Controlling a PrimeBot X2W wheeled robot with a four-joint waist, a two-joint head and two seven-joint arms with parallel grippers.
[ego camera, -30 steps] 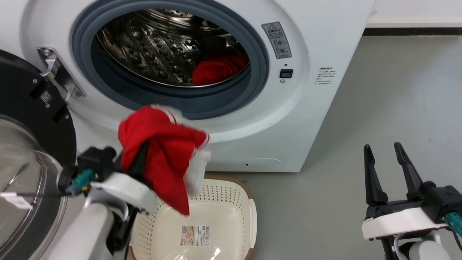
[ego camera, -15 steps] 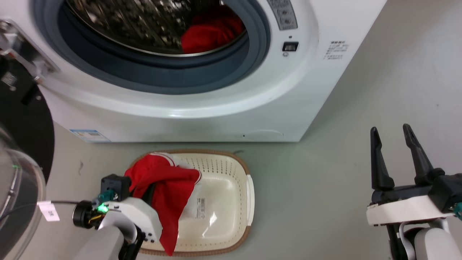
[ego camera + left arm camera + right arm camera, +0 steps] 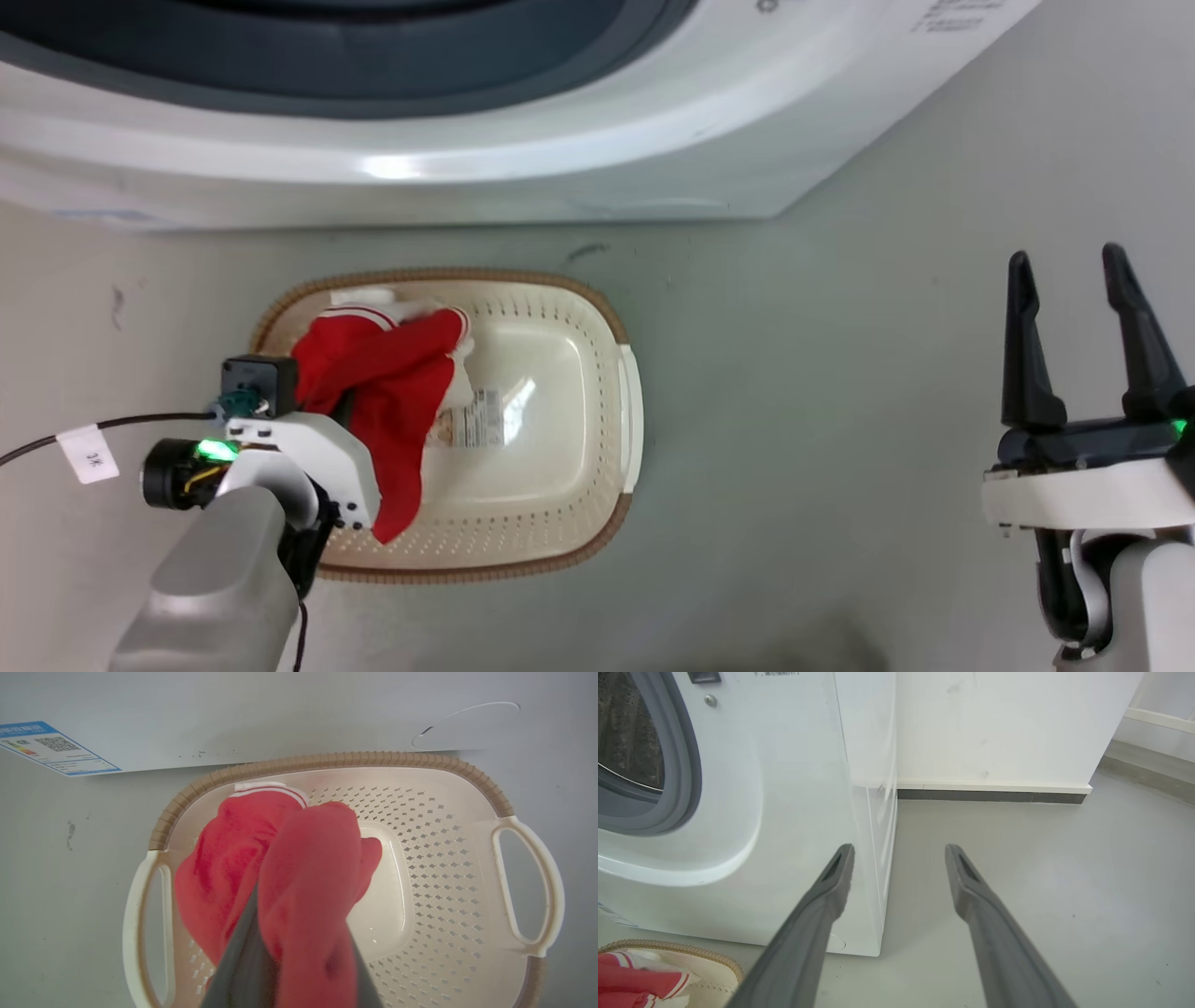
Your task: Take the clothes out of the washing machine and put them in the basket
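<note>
A: Left pincer (image 3: 301, 924), state?
B: Clamped on a thick wad of the red garment (image 3: 392, 392). The cloth bulges between the two fingers (image 3: 238, 966) and drapes over them, so the tips are covered.

A: Where is the garment?
B: It's over the left half of the basket (image 3: 551, 439) in the head view, hanging from the pincer down inside it. The white-striped cuff (image 3: 271, 787) lies against the far wall, just under the brown rim on the washer side. The lower tail hangs toward the near rim, beside the wrist. Can't tell if the cloth rests on the bottom.

A: Basket position?
B: On the grey floor (image 3: 794, 467), just in front of the washing machine (image 3: 560, 177), near but apart. The right half is bare, with a paper label (image 3: 478, 420) on the bottom just beside the cloth edge.

A: Right pincer (image 3: 1066, 280)?
B: Spread wide, gripping nothing, over bare floor well to the right of the basket. In its wrist view the fingers point past the washer's front corner toward a white wall (image 3: 994, 728) with a dark skirting strip (image 3: 990, 796).

A: Anything else on the washer?
B: The grey gasket (image 3: 686, 765) and a slice of steel drum (image 3: 626, 732) sit at the left edge of the right wrist view. There's a blue-edged sticker (image 3: 51, 749) low on the front panel.
</note>
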